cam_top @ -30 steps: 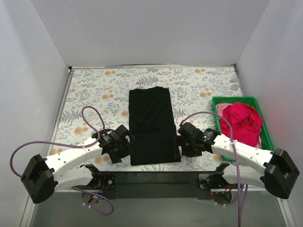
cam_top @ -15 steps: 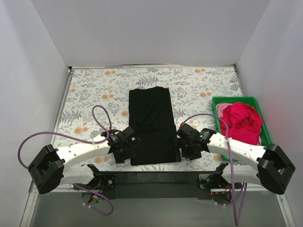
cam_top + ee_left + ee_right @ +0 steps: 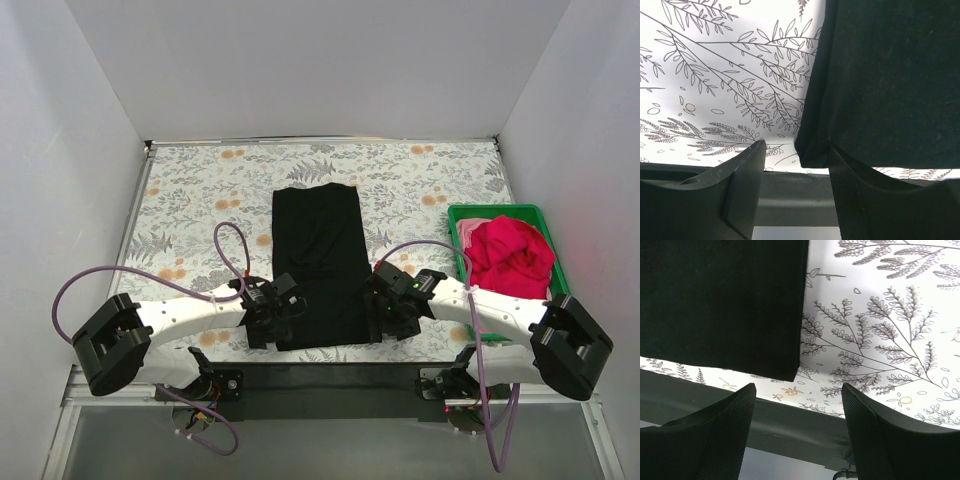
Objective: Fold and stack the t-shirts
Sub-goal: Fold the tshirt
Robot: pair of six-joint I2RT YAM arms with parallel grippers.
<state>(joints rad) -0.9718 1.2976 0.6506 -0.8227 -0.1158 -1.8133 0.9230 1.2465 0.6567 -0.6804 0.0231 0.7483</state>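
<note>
While the black t-shirt (image 3: pixel 320 262) lies flat as a long folded strip mid table (image 3: pixel 200 190), left jaws gape wide astride its near left corner, holding nothing; right jaws gape wide just at its near right corner, also empty. Pinkish-red t-shirt (image 3: pixel 512 258) sits bunched in green crate (image 3: pixel 497 209), right side.

White walls (image 3: pixel 80 150) close the table (image 3: pixel 190 200) on its left, far and right sides. The black shirt (image 3: pixel 320 265) lies flat down the middle, with open patterned surface to its left and past its far edge. On its right, a narrower strip runs between it and the green crate (image 3: pixel 500 209), which is heaped with a red shirt (image 3: pixel 512 255) and stands by the right wall. The left gripper (image 3: pixel 796 145) and right gripper (image 3: pixel 797 386), jaws apart, crowd the shirt's near corners, close to the dark rail (image 3: pixel 330 375) along the near edge.
</note>
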